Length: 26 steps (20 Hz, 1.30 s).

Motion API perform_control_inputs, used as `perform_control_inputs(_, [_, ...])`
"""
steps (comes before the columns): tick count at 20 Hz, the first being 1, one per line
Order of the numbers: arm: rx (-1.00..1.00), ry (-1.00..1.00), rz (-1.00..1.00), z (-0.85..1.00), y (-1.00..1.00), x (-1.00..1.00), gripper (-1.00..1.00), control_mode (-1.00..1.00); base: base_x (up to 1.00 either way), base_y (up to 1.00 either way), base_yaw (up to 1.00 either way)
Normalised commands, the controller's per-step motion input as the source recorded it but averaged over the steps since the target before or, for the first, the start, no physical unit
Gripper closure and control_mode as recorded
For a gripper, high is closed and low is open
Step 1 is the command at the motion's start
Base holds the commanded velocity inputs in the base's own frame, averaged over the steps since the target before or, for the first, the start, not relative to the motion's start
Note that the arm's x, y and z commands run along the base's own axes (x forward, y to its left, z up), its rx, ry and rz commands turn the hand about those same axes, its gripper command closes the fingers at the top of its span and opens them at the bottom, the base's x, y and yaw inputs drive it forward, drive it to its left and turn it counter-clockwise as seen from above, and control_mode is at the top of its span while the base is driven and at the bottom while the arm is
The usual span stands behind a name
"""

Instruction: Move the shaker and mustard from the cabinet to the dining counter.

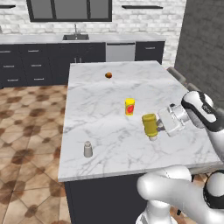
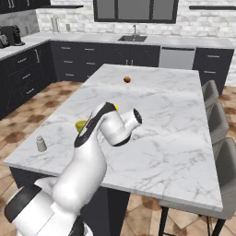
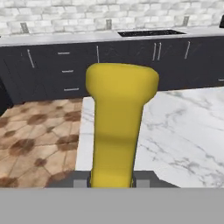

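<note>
Hand [image 1: 158,126] is pinching the mustard [image 1: 149,125] by its body, bottle held upside down just above the desk [image 1: 109,144], towards the desk's right edge and nearer the front edge than the back. From the hand view the wide base of the bottle points up, w/ the body clamped between the fingers.

Step in hand looks like setting the mustard down. To do it well, prob: tip the bottle so a stable face meets the marble, lower till it touches, then release slowly & pull straight back so it isn't dragged. A bottle laid on its side may roll, so keep it away from the right edge.

Shaker [image 1: 88,149] already stands upright on the desk near the front-left corner, well apart from the mustard. A short bright yellow cylinder [image 1: 129,106] stands mid-desk, just behind the mustard; leave room so the two don't knock. A small brown-orange ball [image 1: 108,75] sits near the back edge.

Desk top is white grey-veined marble on a dark base, smooth, likely slippery. Room: brown tiled floor [image 1: 30,127], dark drawer units [image 1: 26,65], sink [image 1: 75,36], pale brick wall [image 1: 148,22], grey stools [image 2: 216,115] along the right edge.
</note>
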Motion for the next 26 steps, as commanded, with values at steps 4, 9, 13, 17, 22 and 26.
perform_control_inputs(4, [0.0, 0.0, 0.3, -0.43, -0.03, 0.49, 1.0, -1.0, 0.0, 0.0, 0.0])
perform_control_inputs(9, [0.12, 0.0, 0.16, -0.31, -0.04, 0.29, 1.0, -1.0, 0.0, 0.0, 0.0])
perform_control_inputs(13, [0.1, 0.0, 0.04, -0.27, -0.02, 0.05, 1.0, -1.0, 0.0, 0.0, 0.0])
perform_control_inputs(17, [0.0, -0.03, 0.0, -0.24, 0.0, 0.0, 1.0, -1.0, 0.0, 0.0, 0.0])
perform_control_inputs(22, [0.0, -0.01, -0.02, -0.07, 0.0, 0.0, 1.0, -1.0, 0.0, 0.0, 0.0])
perform_control_inputs(26, [0.0, 0.0, 0.0, -0.03, 0.0, 0.0, 1.0, -1.0, 0.0, 0.0, 0.0])
